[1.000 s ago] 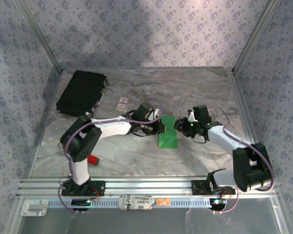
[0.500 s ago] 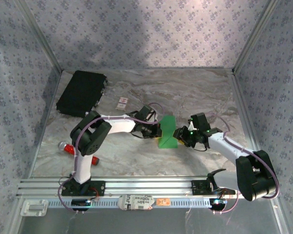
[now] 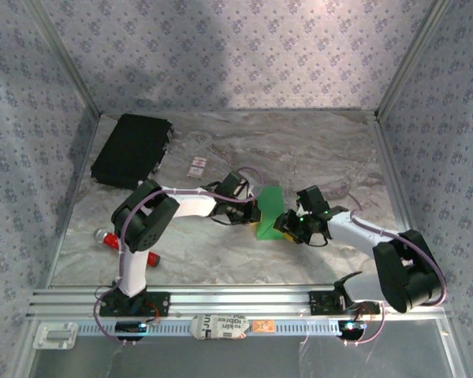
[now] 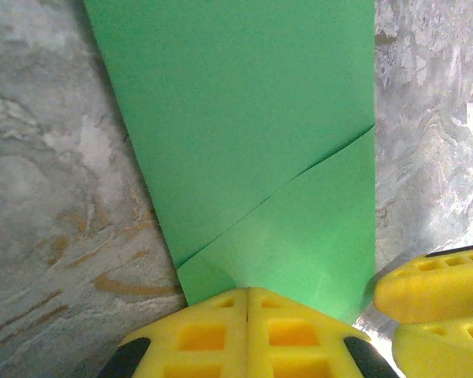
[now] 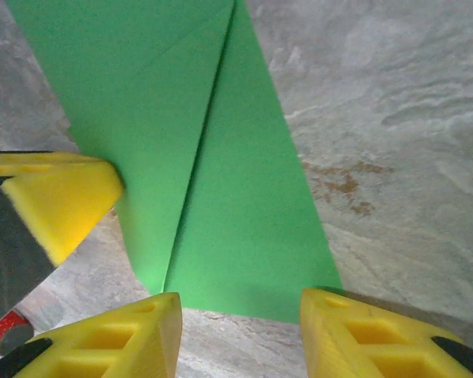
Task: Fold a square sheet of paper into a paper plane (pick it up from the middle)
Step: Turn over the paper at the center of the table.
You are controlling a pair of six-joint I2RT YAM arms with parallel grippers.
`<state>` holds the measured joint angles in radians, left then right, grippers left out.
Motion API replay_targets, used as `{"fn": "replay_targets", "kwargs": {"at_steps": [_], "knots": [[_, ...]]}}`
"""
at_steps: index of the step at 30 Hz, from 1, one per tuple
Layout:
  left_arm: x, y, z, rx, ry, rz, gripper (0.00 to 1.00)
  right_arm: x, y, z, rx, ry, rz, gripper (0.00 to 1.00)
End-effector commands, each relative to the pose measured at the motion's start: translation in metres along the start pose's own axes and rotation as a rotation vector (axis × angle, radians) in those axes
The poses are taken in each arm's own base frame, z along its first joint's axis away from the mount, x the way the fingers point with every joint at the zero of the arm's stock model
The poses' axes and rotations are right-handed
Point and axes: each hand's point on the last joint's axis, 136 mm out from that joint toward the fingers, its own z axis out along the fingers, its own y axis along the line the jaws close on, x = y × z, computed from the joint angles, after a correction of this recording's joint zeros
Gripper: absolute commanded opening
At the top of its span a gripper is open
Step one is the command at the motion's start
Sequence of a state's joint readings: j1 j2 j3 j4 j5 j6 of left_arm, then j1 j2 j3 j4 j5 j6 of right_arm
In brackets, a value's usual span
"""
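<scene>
The square sheet of paper (image 3: 269, 211) is bright green, partly folded with slanted creases, and lies on the marble table (image 3: 331, 150) between my two grippers. My left gripper (image 3: 251, 211) is at its left side, jaws shut. In the left wrist view its yellow fingertips (image 4: 247, 303) meet over the near edge of the paper (image 4: 244, 118). My right gripper (image 3: 288, 225) is at the sheet's right side, open. In the right wrist view the right gripper (image 5: 240, 319) has its fingers standing either side of the paper's (image 5: 229, 173) near edge, apart from it.
A black rectangular case (image 3: 132, 150) lies at the back left, and a small white card with red marks (image 3: 197, 165) sits beside it. A red bar-shaped tool (image 3: 106, 239) lies by the left arm's elbow. Patterned walls close in three sides.
My right gripper has moved toward the front, and its jaws have opened wider. The left arm's elbow has swung, uncovering the red tool; its jaws stay shut.
</scene>
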<state>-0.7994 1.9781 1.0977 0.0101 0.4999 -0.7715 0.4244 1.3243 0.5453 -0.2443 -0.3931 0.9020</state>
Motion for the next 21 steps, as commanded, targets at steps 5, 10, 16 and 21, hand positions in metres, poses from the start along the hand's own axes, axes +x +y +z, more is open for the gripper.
{"fn": "replay_targets", "kwargs": {"at_steps": [5, 10, 16, 21], "knots": [[0.018, 0.022, 0.002, -0.072, 0.05, -0.048, 0.02, -0.003, 0.001, 0.006, 0.013, 0.0, 0.012, 0.46], [0.019, 0.021, 0.003, -0.071, 0.052, -0.047, 0.02, -0.013, 0.022, 0.008, -0.081, -0.031, -0.008, 0.49], [0.019, 0.022, 0.004, -0.068, 0.055, -0.053, 0.02, -0.027, 0.038, 0.007, -0.144, -0.052, -0.026, 0.51], [0.019, 0.023, 0.004, -0.068, 0.056, -0.055, 0.02, -0.036, 0.043, 0.006, -0.177, -0.045, -0.049, 0.52]]}}
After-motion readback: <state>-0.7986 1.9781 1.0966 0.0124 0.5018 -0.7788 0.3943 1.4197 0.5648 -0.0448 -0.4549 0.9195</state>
